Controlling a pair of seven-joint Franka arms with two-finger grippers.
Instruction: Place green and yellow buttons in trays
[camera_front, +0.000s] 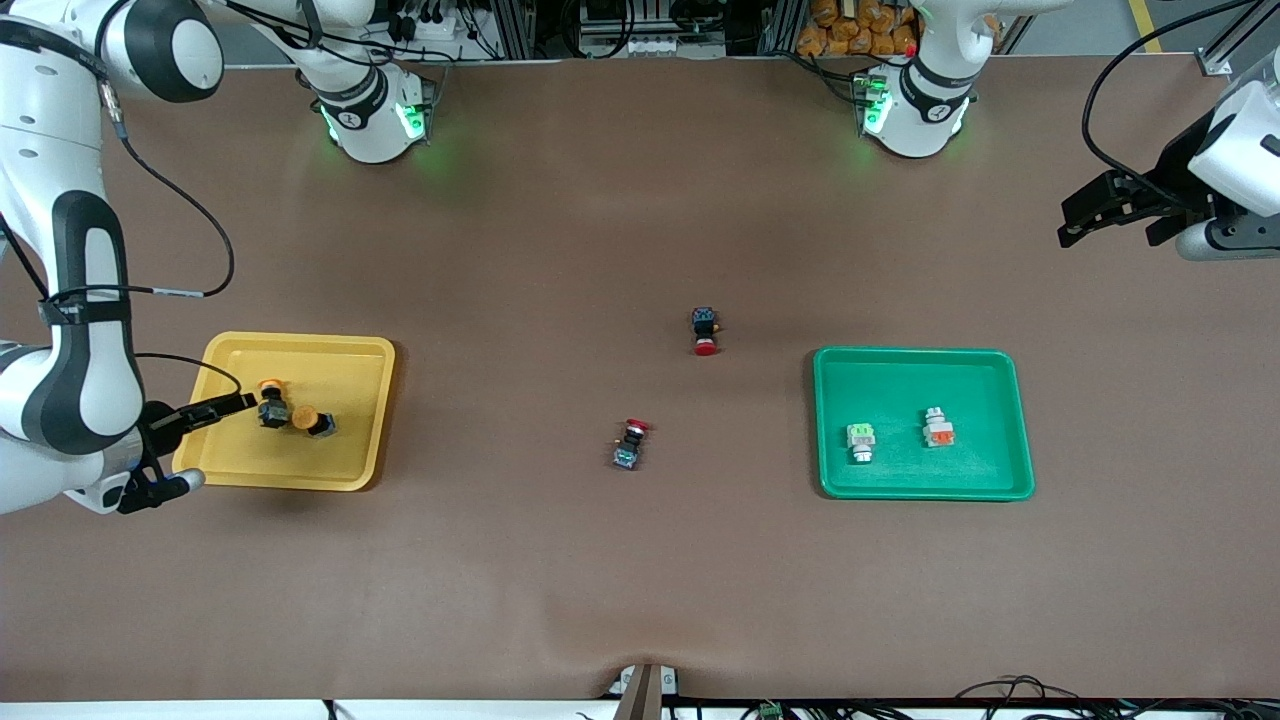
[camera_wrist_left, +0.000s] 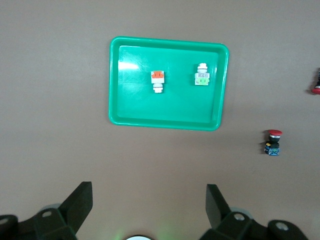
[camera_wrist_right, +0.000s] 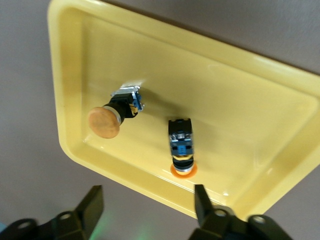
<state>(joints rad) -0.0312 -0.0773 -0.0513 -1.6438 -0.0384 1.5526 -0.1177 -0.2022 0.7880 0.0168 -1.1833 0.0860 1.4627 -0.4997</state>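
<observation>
Right claw (camera_wrist_right: 148, 202) apart over yellow tray (camera_front: 225, 470), left claw (camera_wrist_left: 149, 202) apart, raised over table's end.

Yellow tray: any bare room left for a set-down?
Yellow tray: both orange-capped buttons crowd the middle near the right claw, open. The end toward the red buttons is bare. Left claw waits, open.

no readable text, labels, brands or numbers anywhere
</observation>
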